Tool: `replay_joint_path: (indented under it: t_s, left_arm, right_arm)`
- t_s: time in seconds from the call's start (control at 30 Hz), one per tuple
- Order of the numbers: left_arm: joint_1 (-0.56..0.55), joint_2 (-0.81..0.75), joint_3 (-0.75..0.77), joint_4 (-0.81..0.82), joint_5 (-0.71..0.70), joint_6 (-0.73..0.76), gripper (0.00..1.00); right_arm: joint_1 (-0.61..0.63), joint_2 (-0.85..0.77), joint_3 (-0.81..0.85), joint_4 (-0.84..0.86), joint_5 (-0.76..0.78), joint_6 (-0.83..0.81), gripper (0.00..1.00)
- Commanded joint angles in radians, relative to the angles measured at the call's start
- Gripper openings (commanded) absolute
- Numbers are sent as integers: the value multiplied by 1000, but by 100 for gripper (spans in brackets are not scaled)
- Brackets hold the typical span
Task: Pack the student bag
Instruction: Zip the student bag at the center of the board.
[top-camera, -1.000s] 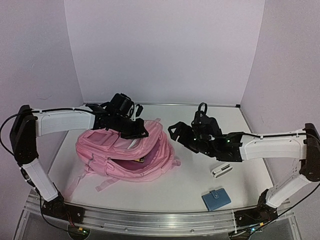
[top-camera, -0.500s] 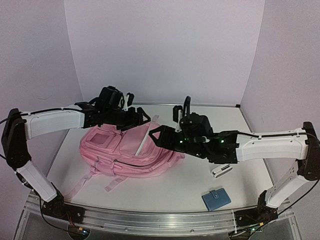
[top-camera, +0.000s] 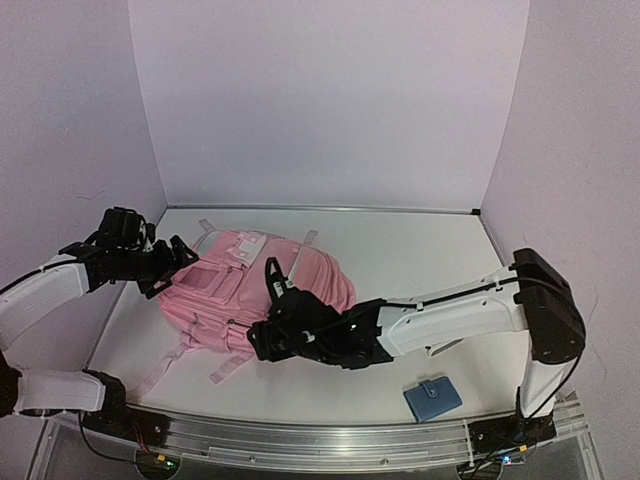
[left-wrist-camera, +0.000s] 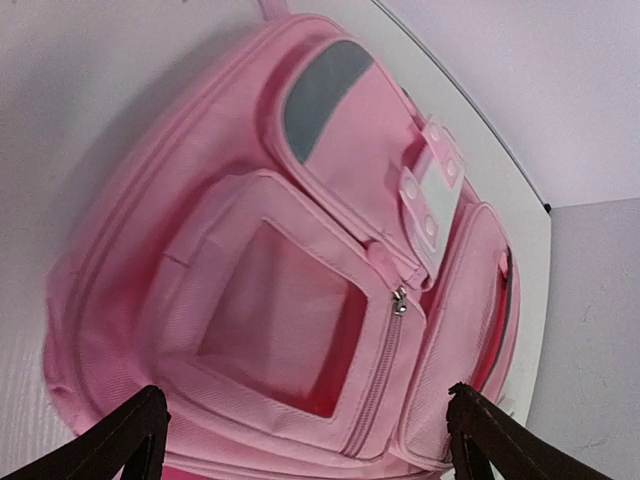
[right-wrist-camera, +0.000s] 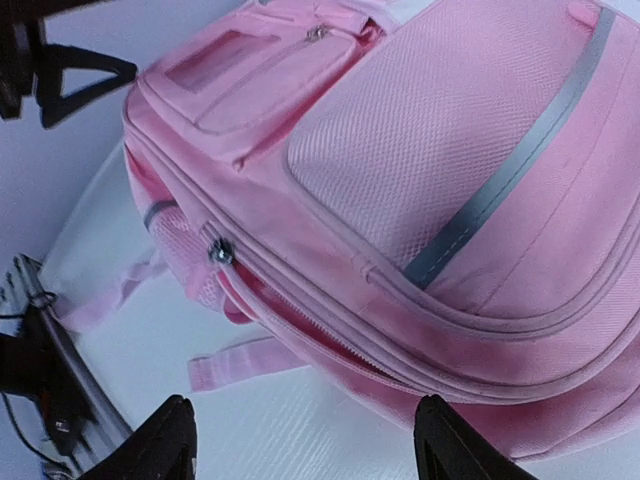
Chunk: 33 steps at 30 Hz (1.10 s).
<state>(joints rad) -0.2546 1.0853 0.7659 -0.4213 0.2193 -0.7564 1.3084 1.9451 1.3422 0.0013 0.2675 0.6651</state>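
The white counter (top-camera: 420, 250) fills the middle of the overhead view. The student bag (top-camera: 300, 275) lies flat on it, left of centre, with its front pockets facing up and its straps trailing toward the lower left. The right end effector (right-wrist-camera: 305, 440) hovers at the bag's lower edge, fingers spread wide with nothing between them. The left end effector (top-camera: 170, 265) sits at the bag's left side, likewise wide open and gripping nothing. A small blue wallet (top-camera: 432, 399) rests at the lower right, well apart from the bag.
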Motion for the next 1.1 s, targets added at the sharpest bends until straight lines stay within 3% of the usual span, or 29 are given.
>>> replay_joint_path:
  t_s: [0.0, 0.2, 0.37, 0.5, 0.67, 0.8, 0.87, 0.93, 1.07]
  left_arm:
    - [114, -99, -25, -92, 23, 31, 98]
    - [195, -142, -67, -117, 27, 31, 100]
    - [197, -139, -116, -76, 65, 2, 100]
    - [196, -126, -138, -38, 127, 7, 100]
    - [197, -76, -178, 86, 257, -3, 100]
    - [195, -14, -205, 147, 319, -17, 96]
    - [195, 4, -213, 174, 336, -22, 88]
    - [195, 16, -229, 206, 369, -33, 80]
    - [195, 25, -254, 253, 408, -49, 69]
  right_arm:
    - [23, 88, 105, -150, 162, -183, 70]
    - [23, 170, 147, -208, 303, -308, 65]
    - [-21, 214, 162, -273, 436, -316, 27]
    - [-104, 166, 113, -277, 421, -296, 19]
    - [-183, 105, 71, -275, 400, -291, 18]
    - [-186, 37, 61, -274, 308, -270, 36]
    - [-186, -17, 55, -273, 216, -209, 47]
    - [-186, -53, 52, -268, 101, -145, 51]
    - [-186, -80, 43, -207, -104, -4, 53]
